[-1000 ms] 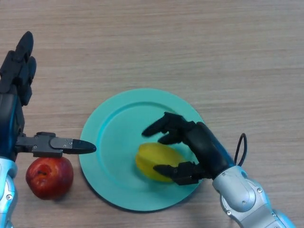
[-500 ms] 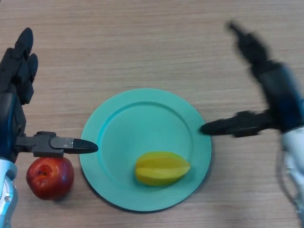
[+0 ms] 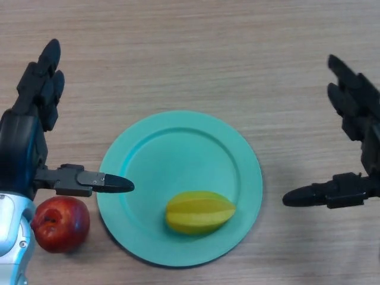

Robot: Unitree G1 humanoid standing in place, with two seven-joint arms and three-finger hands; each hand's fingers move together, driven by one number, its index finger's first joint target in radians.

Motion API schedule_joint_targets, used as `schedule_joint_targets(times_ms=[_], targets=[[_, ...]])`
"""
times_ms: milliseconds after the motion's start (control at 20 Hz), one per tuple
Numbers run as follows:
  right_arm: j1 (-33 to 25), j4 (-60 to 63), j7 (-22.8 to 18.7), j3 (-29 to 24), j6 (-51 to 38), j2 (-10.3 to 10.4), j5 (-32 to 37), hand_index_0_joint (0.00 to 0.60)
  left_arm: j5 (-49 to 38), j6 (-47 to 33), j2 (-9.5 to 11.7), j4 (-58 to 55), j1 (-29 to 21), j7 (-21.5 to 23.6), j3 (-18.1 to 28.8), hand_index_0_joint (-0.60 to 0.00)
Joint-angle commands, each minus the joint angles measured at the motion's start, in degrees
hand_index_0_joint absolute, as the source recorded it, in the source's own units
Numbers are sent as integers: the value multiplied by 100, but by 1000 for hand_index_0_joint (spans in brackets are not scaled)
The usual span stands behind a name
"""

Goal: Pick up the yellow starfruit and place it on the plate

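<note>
Since the earlier pictures the right hand [image 3: 356,154] has been drawn off the plate [image 3: 178,142] and carried out to the right side of the desk [image 3: 190,53], and the yellow starfruit [image 3: 200,212], which was being held between its thumb and fingers, is now being left lying free. The starfruit is resting on the plate's lower part, toward the near rim, apart from both hands. The right hand's fingers are being held straight and spread, well away from the thumb, with nothing between them. The left hand [image 3: 27,136] is being kept at the left side, its fingers likewise extended and apart, its thumb reaching to just over the plate's left rim; nothing is being gripped by it. A red apple [image 3: 59,224] is lying on the desk just beside the plate's left edge, below that thumb.

The placing is being judged as done. What could go wrong is mostly a disturbance: the plate could be nudged if the left thumb is lowered or swung inward, and the starfruit, being ridged and rounded and lying close to the rim, could be rolled off. The apple could also be knocked against the plate by the left arm.
</note>
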Motion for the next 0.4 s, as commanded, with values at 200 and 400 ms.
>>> schedule_joint_targets(times_ms=[200, 400], targets=[[-230, -419, -208, -242, -374, -173, 276, 0, -181, -436, 145, -490, -58, -41, 324, 0], [-221, -313, -234, -128, -352, -128, 134, 0, -204, -396, 134, -502, -33, -48, 300, 0]])
